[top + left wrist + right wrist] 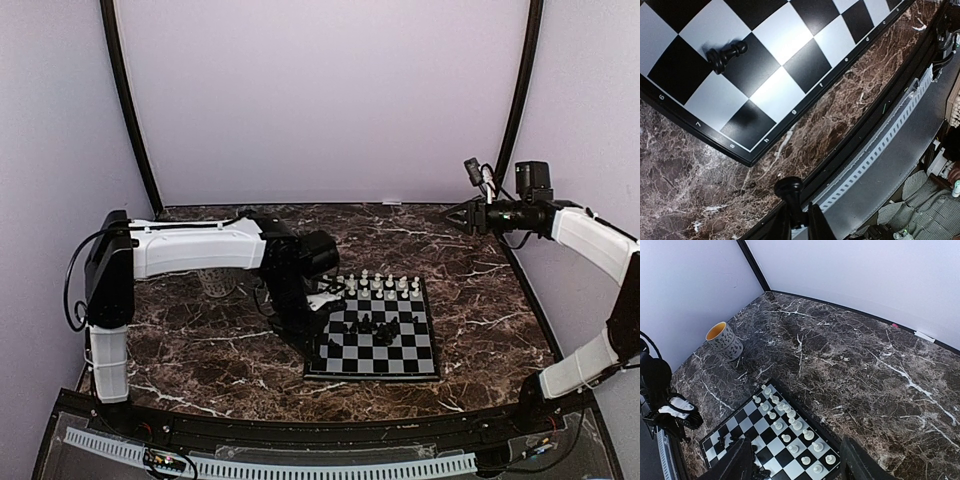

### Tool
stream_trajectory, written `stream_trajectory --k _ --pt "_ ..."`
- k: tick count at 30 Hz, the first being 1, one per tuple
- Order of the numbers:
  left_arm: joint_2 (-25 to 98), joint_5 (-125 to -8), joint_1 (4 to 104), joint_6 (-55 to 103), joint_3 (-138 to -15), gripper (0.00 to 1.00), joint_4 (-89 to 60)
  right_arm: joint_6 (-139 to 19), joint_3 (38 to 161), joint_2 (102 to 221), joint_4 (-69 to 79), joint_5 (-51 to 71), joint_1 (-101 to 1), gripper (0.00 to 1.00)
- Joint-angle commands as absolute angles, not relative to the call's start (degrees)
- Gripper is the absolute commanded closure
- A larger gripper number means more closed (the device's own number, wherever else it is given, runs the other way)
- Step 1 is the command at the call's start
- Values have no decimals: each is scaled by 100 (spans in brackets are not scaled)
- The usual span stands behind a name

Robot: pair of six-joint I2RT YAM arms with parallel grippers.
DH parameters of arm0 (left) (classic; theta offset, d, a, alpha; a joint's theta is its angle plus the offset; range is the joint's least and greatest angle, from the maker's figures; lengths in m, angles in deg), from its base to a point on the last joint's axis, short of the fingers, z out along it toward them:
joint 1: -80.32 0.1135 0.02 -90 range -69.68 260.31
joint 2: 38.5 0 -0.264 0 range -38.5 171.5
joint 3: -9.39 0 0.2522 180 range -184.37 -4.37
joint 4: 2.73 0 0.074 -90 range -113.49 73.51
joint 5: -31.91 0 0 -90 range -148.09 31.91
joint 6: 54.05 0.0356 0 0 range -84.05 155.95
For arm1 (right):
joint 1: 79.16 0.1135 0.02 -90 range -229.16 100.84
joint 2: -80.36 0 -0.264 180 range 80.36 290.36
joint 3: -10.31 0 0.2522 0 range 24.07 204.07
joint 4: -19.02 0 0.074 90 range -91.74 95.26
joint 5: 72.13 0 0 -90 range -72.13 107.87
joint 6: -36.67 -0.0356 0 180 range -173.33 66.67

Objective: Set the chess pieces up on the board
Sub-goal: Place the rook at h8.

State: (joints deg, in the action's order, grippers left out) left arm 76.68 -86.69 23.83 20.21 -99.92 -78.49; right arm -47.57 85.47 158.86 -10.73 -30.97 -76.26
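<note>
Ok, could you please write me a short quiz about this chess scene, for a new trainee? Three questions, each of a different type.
1. True or false: the right gripper holds a white piece.
2. What is clamped in the left gripper? A) a black pawn B) a white knight C) a white rook
3. In the left wrist view, how is the other black pawn posed on the chessboard?
Key: 1, false: it is open and empty. 2, A. 3, it lies on its side.
</note>
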Motion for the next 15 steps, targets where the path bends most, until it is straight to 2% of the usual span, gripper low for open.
stream_trajectory --k 1,8,11,15 --pt "7895 -8654 2371 1922 -10024 100 -8160 -4691 8464 15780 -786 -3239 -7644 39" --pt "8339 -8278 2371 1890 -10477 100 -8277 -4675 8436 15788 -766 -3275 -7643 39" --pt "8417 -8265 2371 1890 -10583 96 -8268 -4653 8427 15799 -771 -3269 -7645 39" --pt "8485 -8225 2371 1903 -10618 95 -8266 -4638 8421 15805 -775 -3275 -7642 39"
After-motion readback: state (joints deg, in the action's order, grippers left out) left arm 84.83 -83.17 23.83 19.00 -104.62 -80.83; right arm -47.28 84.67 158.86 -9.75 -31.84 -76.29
